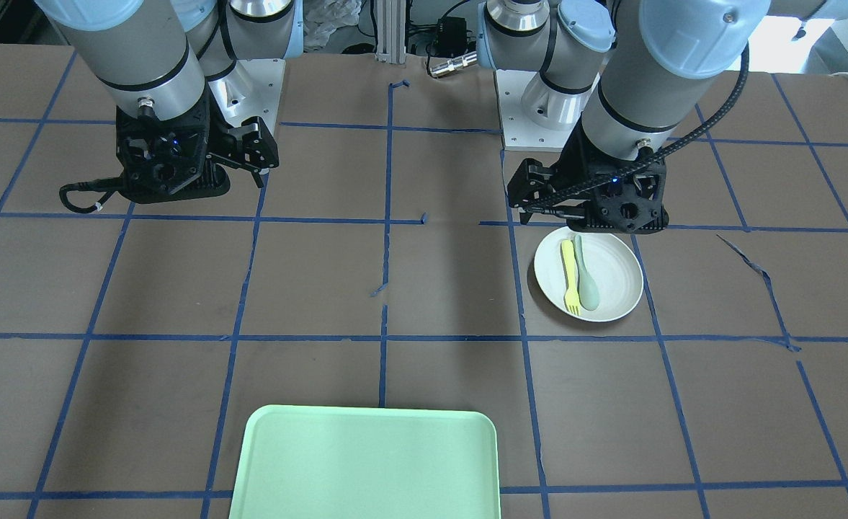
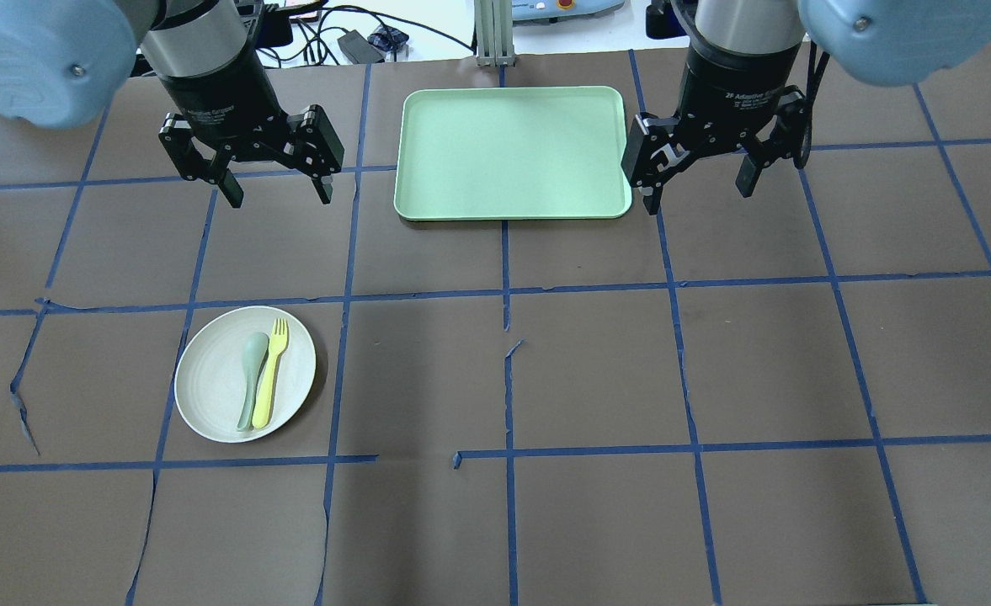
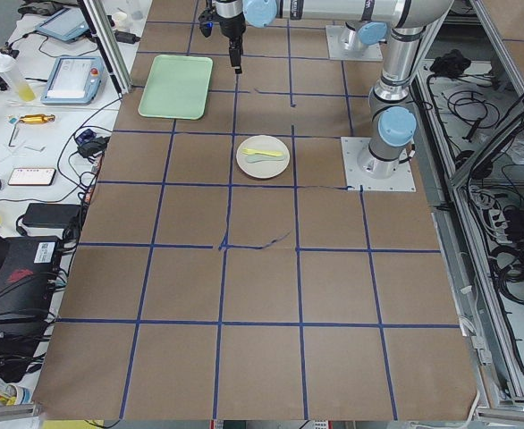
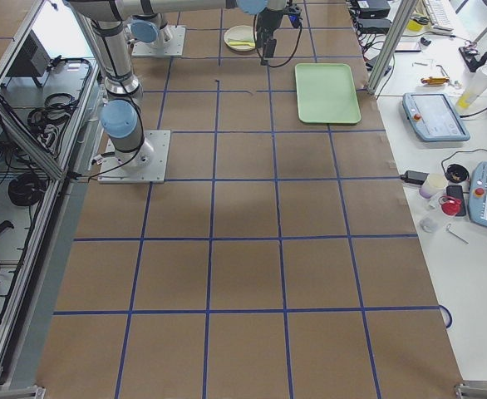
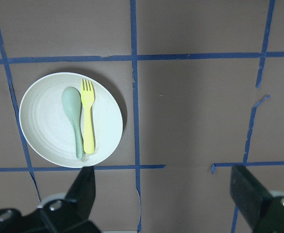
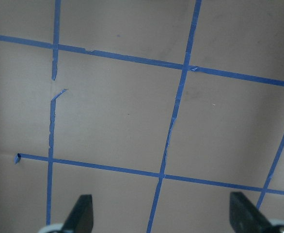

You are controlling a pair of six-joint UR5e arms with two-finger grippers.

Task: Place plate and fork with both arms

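Plates number one: we count a single round shallow off-white plate on the left of the brown blue-taped table. On it one small yellow plastic fork lies beside one pale grey-green spoon. We see them in the left wrist view; the right wrist view shows only taped table. One rectangular light-green tray lies far, centre. The black left gripper and right gripper hang spread wide.

Wrist views: you get only the fingers of the left gripper and the right gripper, cut by the lower edge | front view: tray, out beyond both jaws, cut at bottom; plate rim nearest the left jaws hidden behind that gripper's body | side views: fork tines too small for you to read.
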